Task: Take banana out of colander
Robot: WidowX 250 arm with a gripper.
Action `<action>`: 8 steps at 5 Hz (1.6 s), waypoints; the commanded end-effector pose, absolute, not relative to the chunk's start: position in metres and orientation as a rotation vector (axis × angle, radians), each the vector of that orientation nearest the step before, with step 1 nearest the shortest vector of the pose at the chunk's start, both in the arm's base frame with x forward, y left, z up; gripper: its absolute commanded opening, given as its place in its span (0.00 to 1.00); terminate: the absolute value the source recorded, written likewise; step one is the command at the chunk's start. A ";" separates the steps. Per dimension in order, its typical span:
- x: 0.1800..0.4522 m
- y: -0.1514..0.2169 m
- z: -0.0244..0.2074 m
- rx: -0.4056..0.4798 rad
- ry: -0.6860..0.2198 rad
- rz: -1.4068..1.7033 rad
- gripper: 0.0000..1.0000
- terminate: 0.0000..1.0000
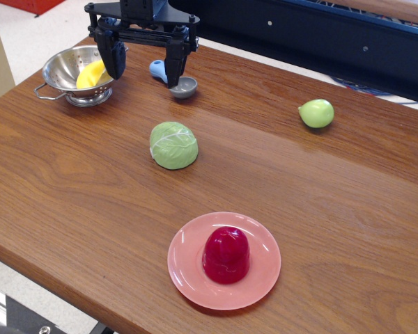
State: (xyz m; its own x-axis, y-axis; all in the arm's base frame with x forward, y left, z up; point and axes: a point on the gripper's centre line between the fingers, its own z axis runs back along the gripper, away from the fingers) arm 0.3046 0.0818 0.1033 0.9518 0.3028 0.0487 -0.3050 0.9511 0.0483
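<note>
You are looking at one small bright-yellow toy banana (92, 74) lying inside one shiny pierced steel colander (59, 71), and one pink plate (265, 268) carrying a dark-red dome (226, 254). The black gripper (145, 68) is hanging with fingers (115, 56) spread wide, gripping nothing, its right one overlapping the banana.

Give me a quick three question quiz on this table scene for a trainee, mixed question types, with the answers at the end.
1. True or false: the banana lies inside the colander.
2. What sits on the pink plate? A) green cabbage B) dark red dome-shaped toy C) scoop
3. Fill in: the gripper has its fingers spread ____, one beside the banana, one near the grey scoop.

Key: 1 true. 2 B, the red toy; the cabbage lies on the bare table. 3 open.
</note>
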 end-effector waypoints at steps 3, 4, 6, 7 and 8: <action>0.322 0.140 0.126 0.111 -0.134 0.194 1.00 0.00; 0.332 0.165 0.123 0.135 -0.183 0.175 1.00 0.00; 0.359 0.198 0.112 0.182 -0.240 0.210 1.00 0.00; 0.365 0.209 0.113 0.179 -0.243 0.224 1.00 0.00; 0.367 0.219 0.110 0.183 -0.249 0.254 1.00 0.00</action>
